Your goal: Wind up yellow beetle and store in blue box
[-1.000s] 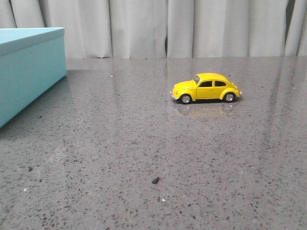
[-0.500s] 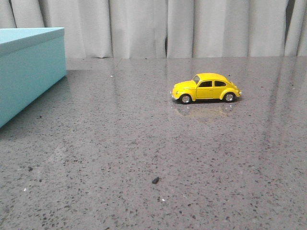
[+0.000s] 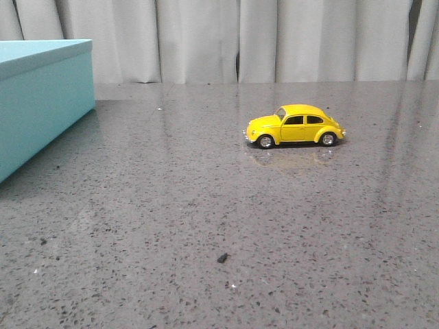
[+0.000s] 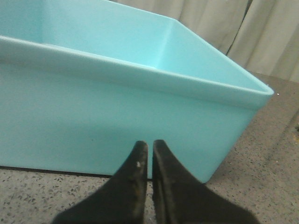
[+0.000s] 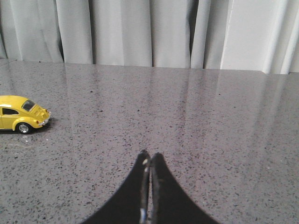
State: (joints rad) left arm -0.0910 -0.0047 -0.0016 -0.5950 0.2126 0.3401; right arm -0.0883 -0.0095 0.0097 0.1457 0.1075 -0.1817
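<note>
Beside blue box (image 4: 117, 116), left hand (image 4: 150, 149) closed, empty.

Your right gripper (image 5: 147, 165) sits closed above the speckled grey table (image 5: 210, 130); the yellow beetle (image 5: 21, 119) stands well apart.

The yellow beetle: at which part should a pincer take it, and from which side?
Probably across the doors of the yellow beetle, coming from above. It stands upright on its wheels, side-on to the front view, so both flat flanks are free; the rounded roof and bonnet would likely slip.
</note>
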